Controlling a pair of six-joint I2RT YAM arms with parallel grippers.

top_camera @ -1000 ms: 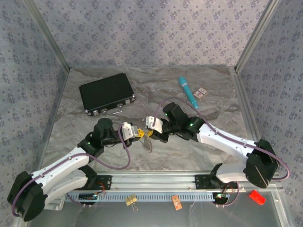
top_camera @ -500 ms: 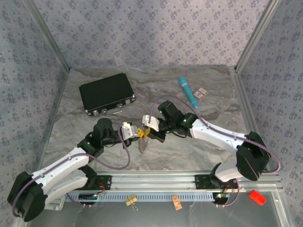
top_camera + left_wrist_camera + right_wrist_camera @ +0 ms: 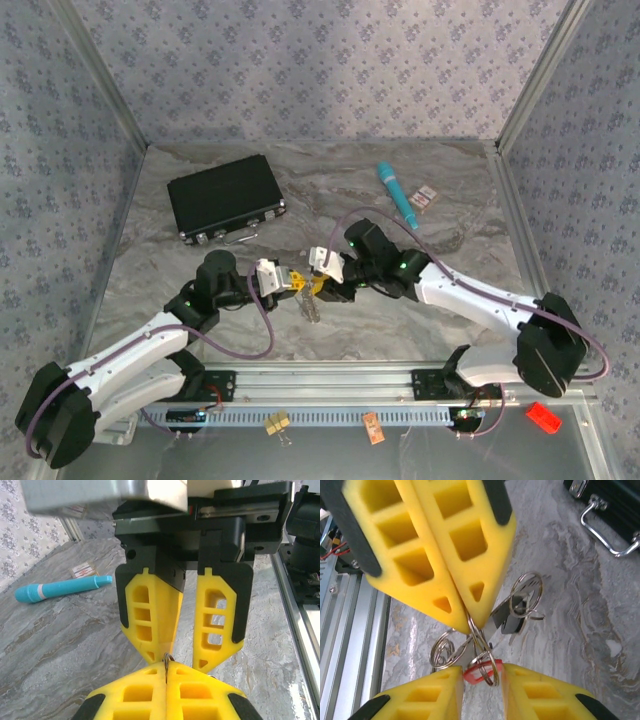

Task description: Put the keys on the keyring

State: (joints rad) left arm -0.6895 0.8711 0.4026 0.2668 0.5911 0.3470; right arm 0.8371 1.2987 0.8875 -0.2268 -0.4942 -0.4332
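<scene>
The keyring [image 3: 481,645] hangs above the grey, marble-veined surface [image 3: 400,330], between the two arms near the middle of the surface. It is a loose tangle of thin, shiny wire loops, several overlapping, with flat dark metal pieces dangling off one side and a small red bit [image 3: 472,674] at its lower edge. From the top camera it reads as a small silvery cluster [image 3: 312,306] hanging just under the yellow fingertips.

The left pincer [image 3: 465,620] has its ribbed, hollow-celled yellow fingers pressed flat together, pinching one wire loop at the very tips; its own wrist camera shows a sliver of wire poking from that closed seam [image 3: 166,667].

The right pincer [image 3: 482,675] faces it tip to tip, fingers parted with the loops sitting in the gap. Its pads may brush the wire, though that contact is unclear.

A black hard case [image 3: 226,197] with chrome latches and a teal stick [image 3: 397,194] lie farther back.
</scene>
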